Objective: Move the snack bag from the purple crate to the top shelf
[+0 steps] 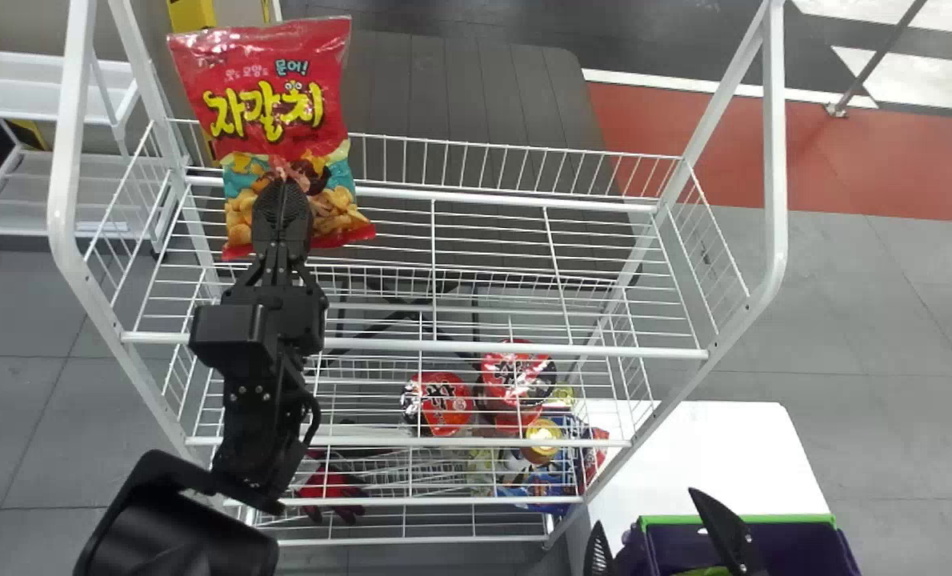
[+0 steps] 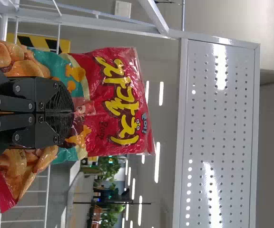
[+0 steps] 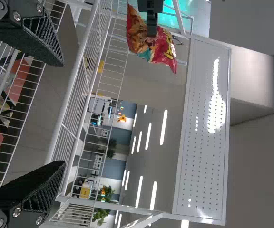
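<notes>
My left gripper point(image 1: 282, 188) is over the left part of the top shelf point(image 1: 476, 240), shut on the middle of the red snack bag point(image 1: 276, 104), which stands upright. In the left wrist view the gripper point(image 2: 73, 112) pinches the snack bag point(image 2: 113, 99), its fingertips together. At the lower right of the head view, my right gripper point(image 1: 644, 540) is open above the purple crate point(image 1: 764, 552). The right wrist view shows the right gripper point(image 3: 61, 111) with its fingers wide apart and nothing between them; farther off hangs the snack bag point(image 3: 168, 50) in the left gripper.
White posts point(image 1: 774, 160) frame the wire rack at both sides. On lower shelves lie red packages point(image 1: 444, 402) and a gold-lidded item point(image 1: 543, 440). A white table point(image 1: 708, 448) stands at the right by the crate, and a white cart point(image 1: 36, 88) at the far left.
</notes>
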You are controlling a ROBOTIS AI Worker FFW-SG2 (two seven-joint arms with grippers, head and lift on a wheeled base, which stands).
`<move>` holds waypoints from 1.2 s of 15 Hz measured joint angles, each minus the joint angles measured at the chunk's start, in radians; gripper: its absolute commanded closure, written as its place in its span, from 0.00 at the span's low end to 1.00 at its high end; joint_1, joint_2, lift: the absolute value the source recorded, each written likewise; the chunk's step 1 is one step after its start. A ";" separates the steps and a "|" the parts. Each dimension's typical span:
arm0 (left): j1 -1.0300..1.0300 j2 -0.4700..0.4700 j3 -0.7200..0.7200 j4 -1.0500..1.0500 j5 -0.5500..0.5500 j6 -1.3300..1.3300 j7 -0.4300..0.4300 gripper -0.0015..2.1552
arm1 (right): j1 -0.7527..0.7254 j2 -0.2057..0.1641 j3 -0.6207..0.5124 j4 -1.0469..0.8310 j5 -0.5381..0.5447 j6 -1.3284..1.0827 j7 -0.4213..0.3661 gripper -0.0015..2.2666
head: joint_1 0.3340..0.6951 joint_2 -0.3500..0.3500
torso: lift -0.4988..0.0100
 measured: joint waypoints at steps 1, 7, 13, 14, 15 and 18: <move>-0.009 -0.003 -0.001 0.021 -0.002 -0.012 0.002 0.70 | 0.003 0.000 0.000 0.000 0.000 -0.010 0.000 0.03 | 1.00 0.27 | 0.98; -0.085 -0.018 -0.014 0.177 -0.009 -0.099 0.001 0.70 | 0.017 0.000 0.000 -0.003 0.000 -0.052 -0.004 0.03 | 1.00 0.27 | 0.98; -0.184 -0.035 -0.016 0.344 -0.010 -0.143 0.005 0.70 | 0.031 0.000 0.000 -0.009 0.006 -0.079 -0.012 0.03 | 1.00 0.29 | 0.98; -0.193 -0.035 -0.013 0.362 -0.010 -0.160 0.007 0.70 | 0.031 0.001 0.000 -0.009 0.009 -0.079 -0.012 0.03 | 1.00 0.30 | 0.98; -0.200 -0.035 -0.011 0.377 -0.010 -0.171 0.010 0.70 | 0.031 0.002 0.000 -0.009 0.012 -0.079 -0.012 0.03 | 1.00 0.31 | 0.98; -0.232 -0.032 -0.003 0.439 -0.009 -0.203 0.011 0.70 | 0.031 0.003 0.008 -0.010 0.018 -0.080 -0.012 0.03 | 1.00 0.34 | 0.98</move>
